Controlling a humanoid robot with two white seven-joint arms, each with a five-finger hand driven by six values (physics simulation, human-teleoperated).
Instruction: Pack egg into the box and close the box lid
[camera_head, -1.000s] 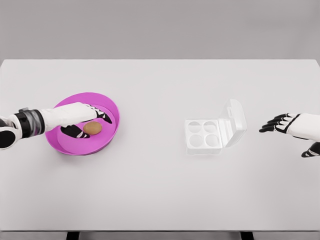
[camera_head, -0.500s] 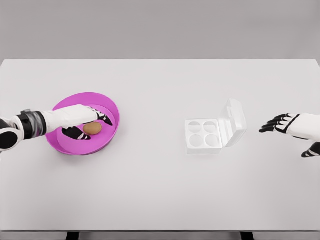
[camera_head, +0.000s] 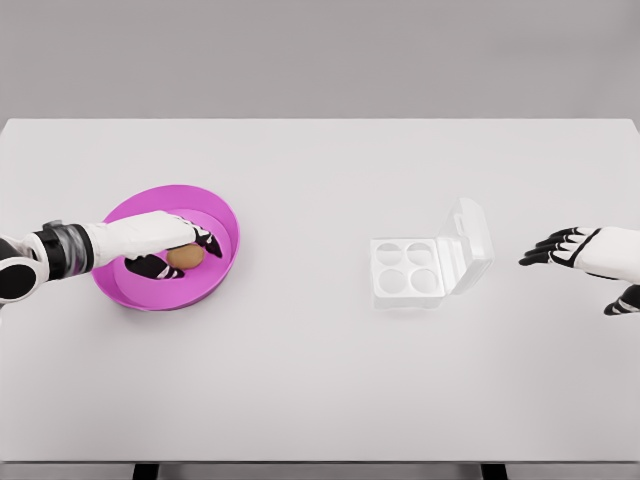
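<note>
Fingers (camera_head: 200, 240) close around brown egg (camera_head: 184, 257).

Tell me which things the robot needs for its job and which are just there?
Needed: egg, box with its lid open, left hand closing round the egg.
Just there: pink bowl holding the egg, table, right hand waiting open.

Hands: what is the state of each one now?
Left hand: fingers around the egg in the bowl; firm grasp cannot be told.
Right hand: open, holding nothing.
</note>
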